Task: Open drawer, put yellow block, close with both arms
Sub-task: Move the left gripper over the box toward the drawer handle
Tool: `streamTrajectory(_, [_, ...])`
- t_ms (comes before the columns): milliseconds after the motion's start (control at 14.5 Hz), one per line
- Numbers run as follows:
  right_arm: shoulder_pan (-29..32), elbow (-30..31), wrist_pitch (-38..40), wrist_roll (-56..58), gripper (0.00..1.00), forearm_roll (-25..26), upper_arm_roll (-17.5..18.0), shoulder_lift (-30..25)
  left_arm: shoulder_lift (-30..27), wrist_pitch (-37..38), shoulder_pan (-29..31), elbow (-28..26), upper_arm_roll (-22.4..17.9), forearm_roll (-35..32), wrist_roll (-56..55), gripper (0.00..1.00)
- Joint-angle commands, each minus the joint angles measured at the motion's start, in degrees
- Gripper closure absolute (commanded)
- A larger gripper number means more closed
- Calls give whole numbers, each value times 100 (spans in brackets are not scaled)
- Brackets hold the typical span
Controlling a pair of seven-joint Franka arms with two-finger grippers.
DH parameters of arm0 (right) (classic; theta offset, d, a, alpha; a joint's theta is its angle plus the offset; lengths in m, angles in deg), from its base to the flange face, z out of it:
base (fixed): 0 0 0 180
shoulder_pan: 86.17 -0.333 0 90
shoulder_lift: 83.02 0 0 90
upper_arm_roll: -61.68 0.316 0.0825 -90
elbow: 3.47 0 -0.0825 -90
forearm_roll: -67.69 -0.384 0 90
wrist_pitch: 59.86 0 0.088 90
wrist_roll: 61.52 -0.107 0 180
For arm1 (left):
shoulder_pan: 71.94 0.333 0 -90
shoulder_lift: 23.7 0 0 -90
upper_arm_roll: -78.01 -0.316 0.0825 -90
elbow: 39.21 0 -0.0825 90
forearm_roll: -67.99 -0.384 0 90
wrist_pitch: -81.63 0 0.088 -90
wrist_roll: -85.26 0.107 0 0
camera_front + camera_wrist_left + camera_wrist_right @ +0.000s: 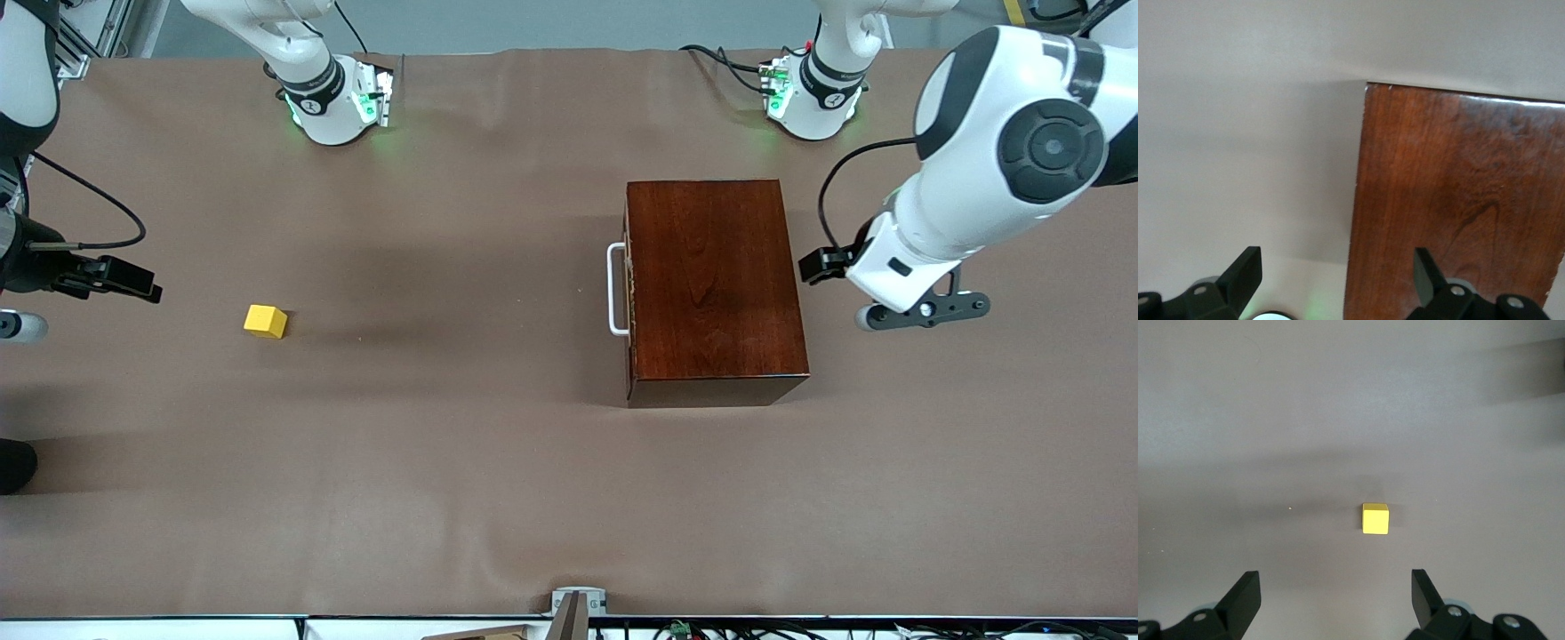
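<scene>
Well apart — yellow block (pixel 1375 519), open right gripper (pixel 1336 597)

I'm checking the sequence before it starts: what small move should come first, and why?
Probably bring one claw to the white handle: the drawer sits shut in the wooden box, and the yellow block lies on the table. Both the left claw and right claw are open and empty.

Wooden box (pixel 716 289): on the table (pixel 462 462), toward the left arm's end; drawer (pixel 629 293) shut, its handle (pixel 615 290) facing the right arm's end. Yellow block (pixel 266 321): on the table, well apart from the box, toward the right arm's end.
</scene>
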Motion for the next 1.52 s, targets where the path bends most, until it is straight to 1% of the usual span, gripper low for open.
streamTrajectory(0, [29, -4, 92, -50, 0, 78, 41, -79, 143, -28, -146, 155, 0, -100, -243, 0])
streamTrajectory(414, [38, -4, 110, -50, 0, 78, 41, -88, 310, -177, -559, 147, 0, -91, -868, 0])
streamTrajectory(967, [29, -4, 127, -50, 0, 78, 41, -88, 618, -625, -1139, 155, -8, -117, -1948, 0])
streamTrajectory(1450, [38, -4, 127, -50, 0, 78, 41, -88, 776, -819, -1324, 155, -8, -205, -2397, 0])
